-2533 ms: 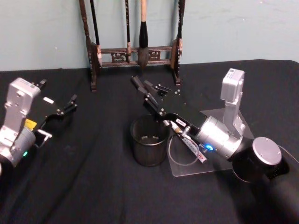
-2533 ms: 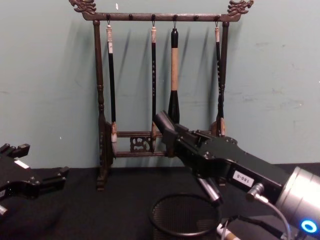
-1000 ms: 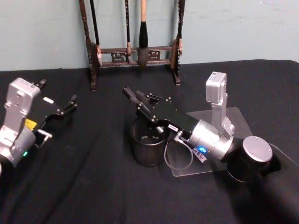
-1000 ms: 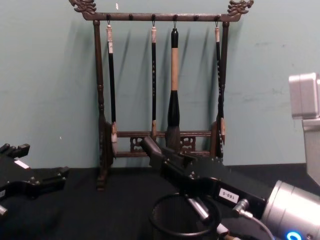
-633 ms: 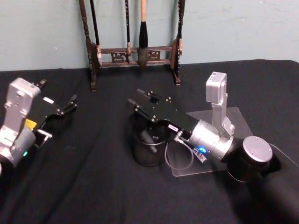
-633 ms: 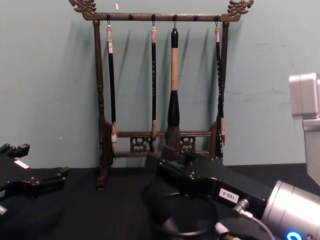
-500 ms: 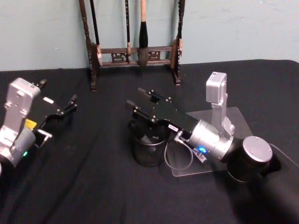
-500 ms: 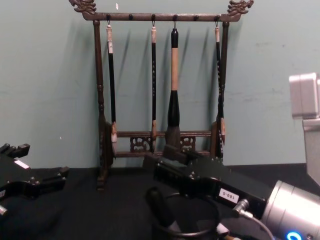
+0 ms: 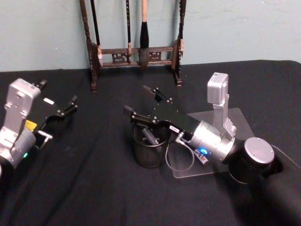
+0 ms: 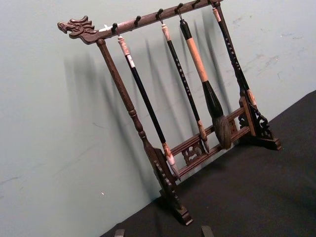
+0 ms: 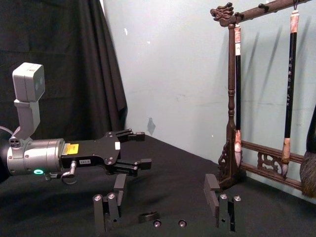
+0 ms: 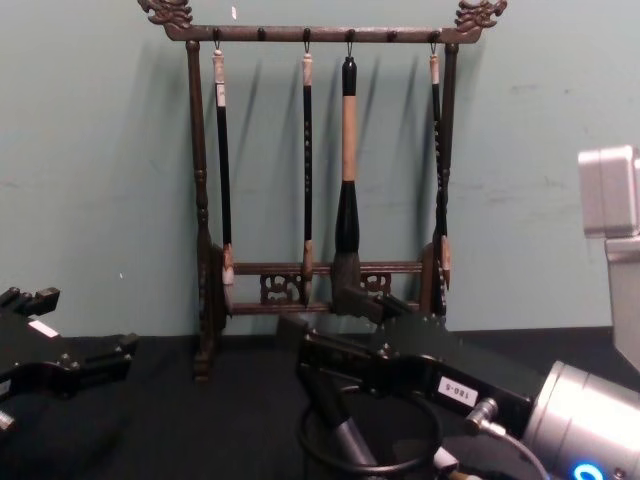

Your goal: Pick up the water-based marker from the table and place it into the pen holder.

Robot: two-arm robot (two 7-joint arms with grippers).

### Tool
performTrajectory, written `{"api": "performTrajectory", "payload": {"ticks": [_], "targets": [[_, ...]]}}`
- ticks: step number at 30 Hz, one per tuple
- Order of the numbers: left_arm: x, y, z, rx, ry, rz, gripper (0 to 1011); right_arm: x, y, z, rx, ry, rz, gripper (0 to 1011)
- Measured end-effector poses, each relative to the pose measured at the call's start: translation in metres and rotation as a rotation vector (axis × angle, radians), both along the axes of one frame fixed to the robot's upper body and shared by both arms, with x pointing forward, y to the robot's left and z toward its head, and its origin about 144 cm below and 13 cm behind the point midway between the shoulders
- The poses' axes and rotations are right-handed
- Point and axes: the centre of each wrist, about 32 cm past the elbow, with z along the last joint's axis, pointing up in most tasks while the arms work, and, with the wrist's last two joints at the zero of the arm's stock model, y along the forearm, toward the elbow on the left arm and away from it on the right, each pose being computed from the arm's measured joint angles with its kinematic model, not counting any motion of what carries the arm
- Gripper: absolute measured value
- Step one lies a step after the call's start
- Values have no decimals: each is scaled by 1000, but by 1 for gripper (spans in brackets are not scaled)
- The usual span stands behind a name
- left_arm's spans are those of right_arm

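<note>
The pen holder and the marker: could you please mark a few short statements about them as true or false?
1. The water-based marker leans inside the pen holder. True.
2. The right gripper is shut on the marker. False: it is open just above the holder, and the marker is free.
3. The left gripper hovers over the pen holder. False: it sits open, well off to the holder's left.
4. The brush rack stands behind the pen holder. True.

You are looking at one pen holder [image 9: 149,153], one marker [image 9: 149,136], one brush rack [image 9: 121,57] at twelve o'clock holding four brushes [image 12: 347,215], and one clear plate [image 9: 240,117] at three o'clock.
</note>
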Motion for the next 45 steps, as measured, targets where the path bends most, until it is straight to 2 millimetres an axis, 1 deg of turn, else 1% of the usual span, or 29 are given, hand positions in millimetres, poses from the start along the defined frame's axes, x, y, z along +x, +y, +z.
{"api": "performTrajectory", "payload": {"ticks": [6, 12, 19, 25, 35, 41, 45], "targets": [[0, 0, 0, 0, 0, 0, 1001, -1, -2, 1, -6, 6, -1, 1002], [0, 0, 0, 0, 0, 0, 1001, -4, -11, 11, -23, 8, -15, 1002], [0, 0, 0, 0, 0, 0, 1001, -13, -27, 23, -39, 17, -72, 1002], [0, 0, 0, 0, 0, 0, 1001, -24, -49, 32, -72, 35, -139, 1002], [0, 0, 0, 0, 0, 0, 1001, -42, -76, 43, -150, 50, -234, 1002], [0, 0, 0, 0, 0, 0, 1001, -49, -85, 45, -248, 116, -268, 1002], [0, 0, 0, 0, 0, 0, 1001, -50, -86, 45, -301, 155, -270, 1002]]}}
